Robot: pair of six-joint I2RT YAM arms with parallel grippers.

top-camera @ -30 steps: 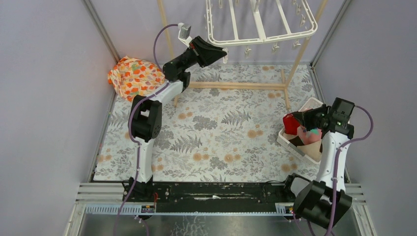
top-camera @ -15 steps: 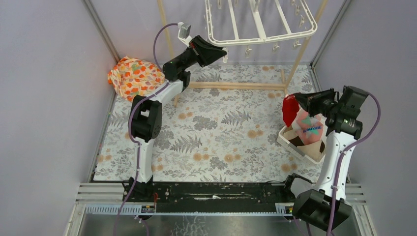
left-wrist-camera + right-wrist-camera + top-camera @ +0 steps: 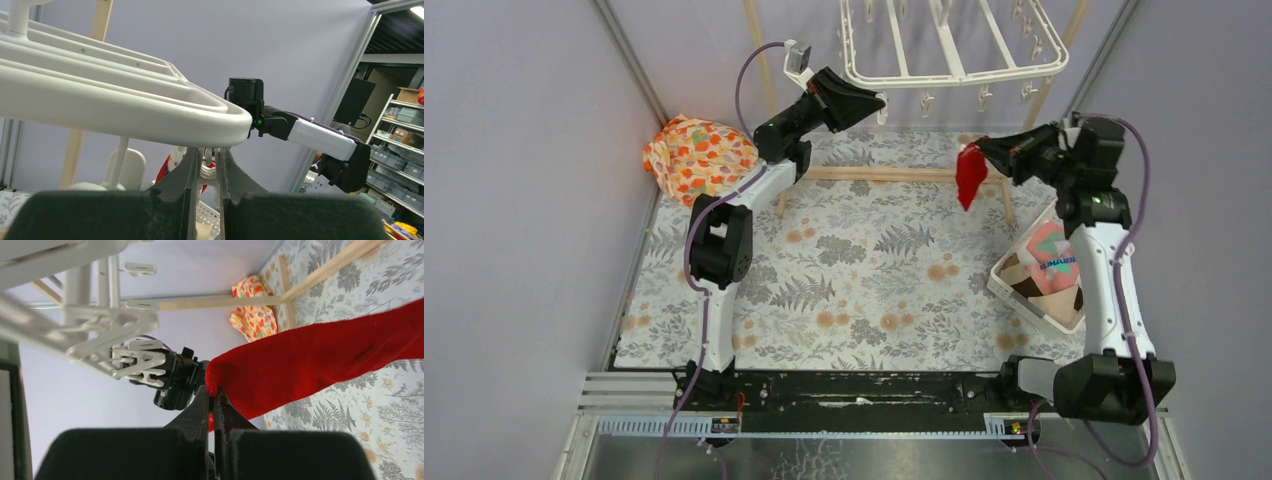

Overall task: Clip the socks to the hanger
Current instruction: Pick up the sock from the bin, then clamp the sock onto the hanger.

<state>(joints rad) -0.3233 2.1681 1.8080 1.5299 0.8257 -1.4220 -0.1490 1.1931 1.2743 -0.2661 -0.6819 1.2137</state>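
**Q:** What is the biggest thing in view?

**A:** The flower-patterned bench (image 3: 864, 270) fills the middle of the top view. The white hanger (image 3: 952, 50) hangs at the upper centre. A light wooden stand (image 3: 894, 173) has its foot bar lying across the far part of the bench.

**Q:** What else is on the bench?

**A:** A flowered cloth bundle (image 3: 699, 155) sits at the upper left, against the wall. A white basket (image 3: 1014, 298) is at the right edge. The pink sock (image 3: 1054, 250) with its teal patch lies in the basket, and the tan and brown sock (image 3: 1029, 280) is beside it.

**Q:** And the third sock?

**A:** The red sock (image 3: 970, 175) is in the air right of centre, below the hanger's front rim. My right end effector (image 3: 982, 150) is clamped together on its top edge. In the right wrist view the sock (image 3: 320, 360) runs off to the right of the frame.

**Q:** What is your left arm doing?

**A:** My left end effector (image 3: 880, 102) is up at the hanger's front left corner. In the left wrist view it (image 3: 209, 167) is pressed together on a small white clip (image 3: 207, 172), just under the rim.
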